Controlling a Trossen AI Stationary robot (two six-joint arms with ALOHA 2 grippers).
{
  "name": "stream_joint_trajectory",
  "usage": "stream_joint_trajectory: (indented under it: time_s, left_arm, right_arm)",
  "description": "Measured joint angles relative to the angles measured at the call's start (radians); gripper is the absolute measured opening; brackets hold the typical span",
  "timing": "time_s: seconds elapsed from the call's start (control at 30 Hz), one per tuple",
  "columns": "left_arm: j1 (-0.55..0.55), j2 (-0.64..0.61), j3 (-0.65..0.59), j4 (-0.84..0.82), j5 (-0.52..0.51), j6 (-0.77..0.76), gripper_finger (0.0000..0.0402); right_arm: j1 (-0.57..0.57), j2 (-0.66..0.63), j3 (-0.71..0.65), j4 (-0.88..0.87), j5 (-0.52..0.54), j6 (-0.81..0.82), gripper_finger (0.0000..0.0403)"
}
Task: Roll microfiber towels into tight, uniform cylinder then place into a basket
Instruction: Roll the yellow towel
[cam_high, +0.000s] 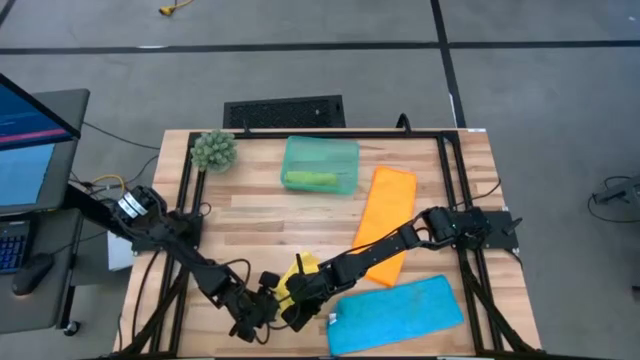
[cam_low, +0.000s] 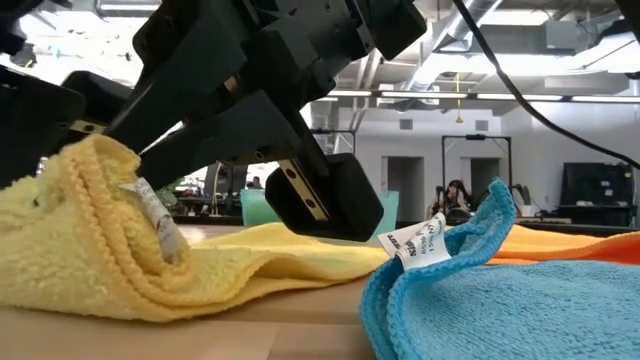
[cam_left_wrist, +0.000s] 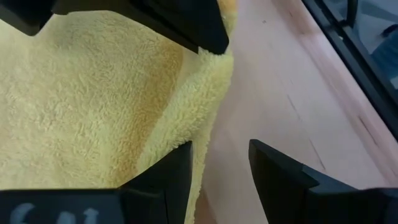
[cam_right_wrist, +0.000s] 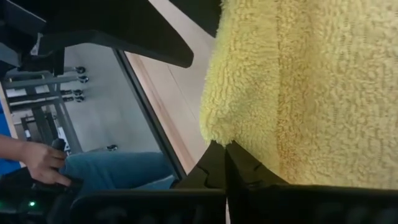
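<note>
- left gripper (cam_high: 262, 318) sits at the front-left of the table (cam_high: 250, 215), jaws apart with nothing between them. in its wrist view the yellow towel (cam_left_wrist: 93, 106) edge lies right beside one finger (cam_left_wrist: 165, 180) and the gap is over bare wood
- right gripper (cam_high: 296, 292) is pinched fully closed, reaching in diagonally from the right side. its tips (cam_right_wrist: 225, 163) sit right at the yellow towel's edge, but i can't tell if any cloth is actually caught between them
- yellow towel is bunched up under and between both grippers near the front edge. low view shows one end humped up like a partly started roll, the rest trailing flat toward the blue towel (cam_high: 395, 312)
- key relation, as i read it: the cloth lies just to the inner side of the left gripper, toward the right arm, so the left is the nearer free one and would need to shift sideways over the edge to catch it
- roll axis looks roughly front-to-back, hard to pin down
- orange towel (cam_high: 385, 215) lies flat behind the right arm, blue towel just right of the grippers, both unrolled
- basket (cam_high: 320, 165) is well apart at the back, already holding a green roll (cam_high: 310, 180)
</note>
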Motion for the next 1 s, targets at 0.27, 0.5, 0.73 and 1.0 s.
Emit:
stream_joint_trajectory:
  time_s: [0.27, 0.5, 0.73, 1.0]
  left_arm:
    - [0.049, 0.000, 0.000, 0.000, 0.077, 0.025, 0.0153]
    - [0.066, 0.000, 0.000, 0.000, 0.111, 0.025, 0.0153]
    - [0.066, -0.001, 0.000, 0.001, 0.112, 0.026, 0.0153]
    - [0.066, -0.001, 0.000, -0.003, 0.112, 0.024, 0.0153]
  right_arm:
    - [0.000, 0.000, 0.000, 0.000, 0.000, -0.008, 0.0034]
    - [0.002, 0.000, 0.000, 0.000, 0.000, -0.030, 0.0087]
    - [0.005, 0.000, 0.000, 0.000, -0.008, -0.067, 0.0167]
    - [0.015, -0.019, -0.001, -0.015, 0.036, -0.112, 0.0193]
